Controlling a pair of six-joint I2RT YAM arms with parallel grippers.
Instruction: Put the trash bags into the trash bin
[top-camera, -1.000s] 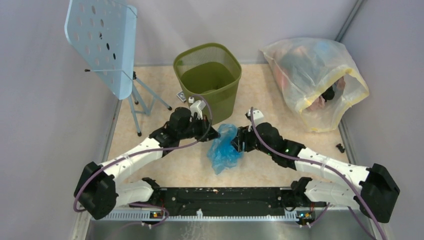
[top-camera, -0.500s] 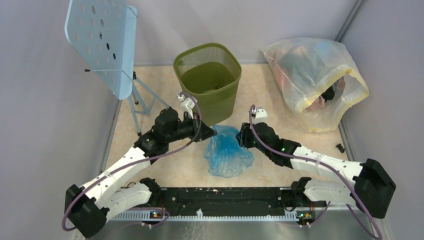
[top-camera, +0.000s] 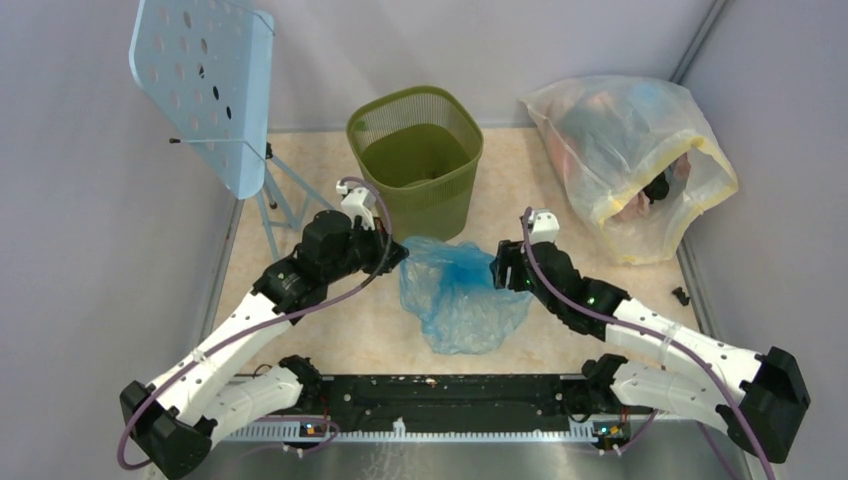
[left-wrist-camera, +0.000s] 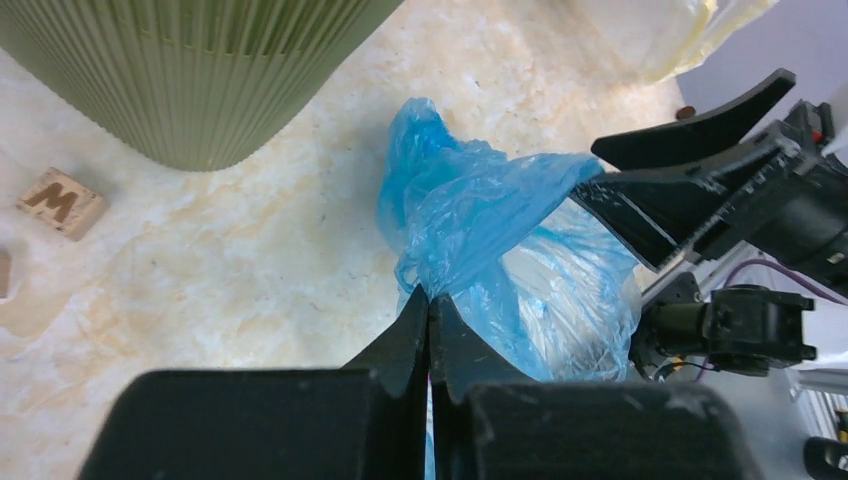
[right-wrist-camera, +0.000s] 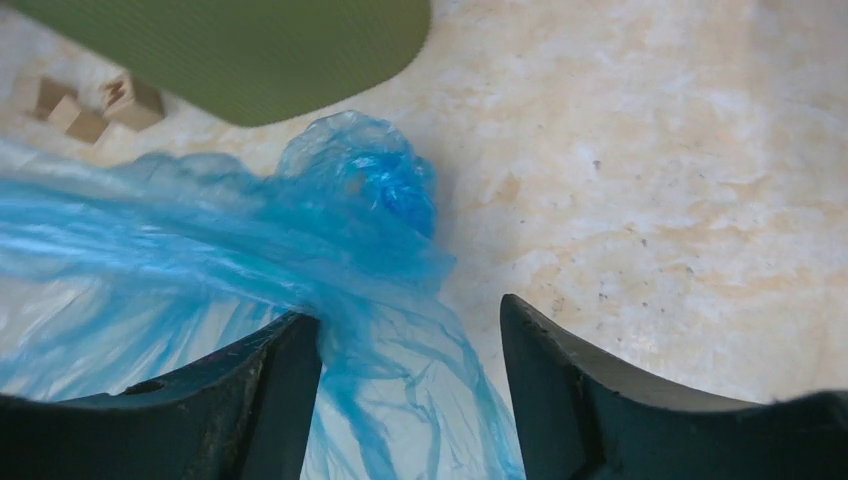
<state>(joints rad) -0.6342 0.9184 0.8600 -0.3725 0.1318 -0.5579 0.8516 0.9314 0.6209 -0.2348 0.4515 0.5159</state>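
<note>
1. You have the thin, crinkly, translucent light-blue plastic bag (top-camera: 462, 295) hanging from your left claw over the pale marbled worktop (top-camera: 560, 190). It hangs just in front of the olive-green mesh-sided plastic bin (top-camera: 440, 205), outside it.
2. Your left claw (top-camera: 397, 255) sits in front of the bin, toward its left side. It is pinched tight on a bunched fold of the bag, and the fingertips (left-wrist-camera: 418, 330) meet with blue film between them.
3. Your right claw (top-camera: 497, 268), in front of the bin toward its right side, stands wide. Blue film passes between its fingers (right-wrist-camera: 280, 380) and drapes against one.
4. A small wooden letter block (left-wrist-camera: 60, 202) lies near the bin's base.
</note>
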